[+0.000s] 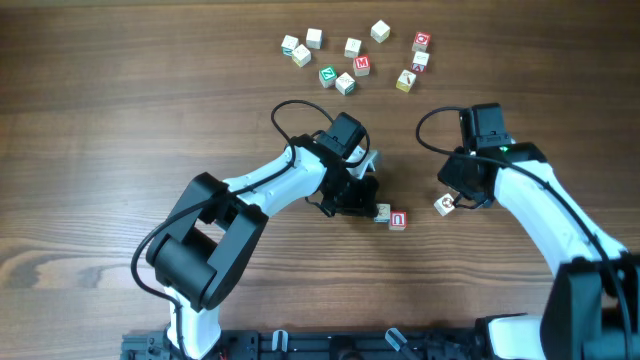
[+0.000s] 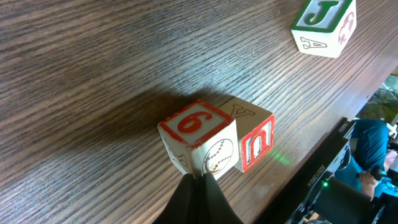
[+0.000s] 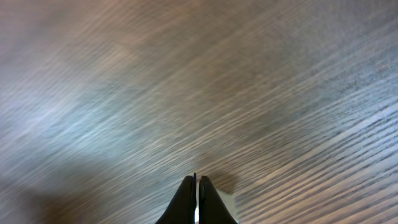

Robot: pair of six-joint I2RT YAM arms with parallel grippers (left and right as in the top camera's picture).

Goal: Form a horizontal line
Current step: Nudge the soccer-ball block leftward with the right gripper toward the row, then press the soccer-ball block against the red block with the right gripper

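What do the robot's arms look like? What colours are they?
The left arm and right arm have smooth white tubes joined by chunky black joints. A thin black cable loops off each, and a tiny green light glows on the right one. The left gripper and right gripper end in dark, pointed fingers.

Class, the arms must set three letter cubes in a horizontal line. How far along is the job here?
Done: the 6 cube and n cube sit touching, side by side. In hand: nothing is gripped; the left gripper, shut, is at the 6 cube, the right gripper shut on nothing. Left: the J cube lies apart and probably needs bringing up to the pair.
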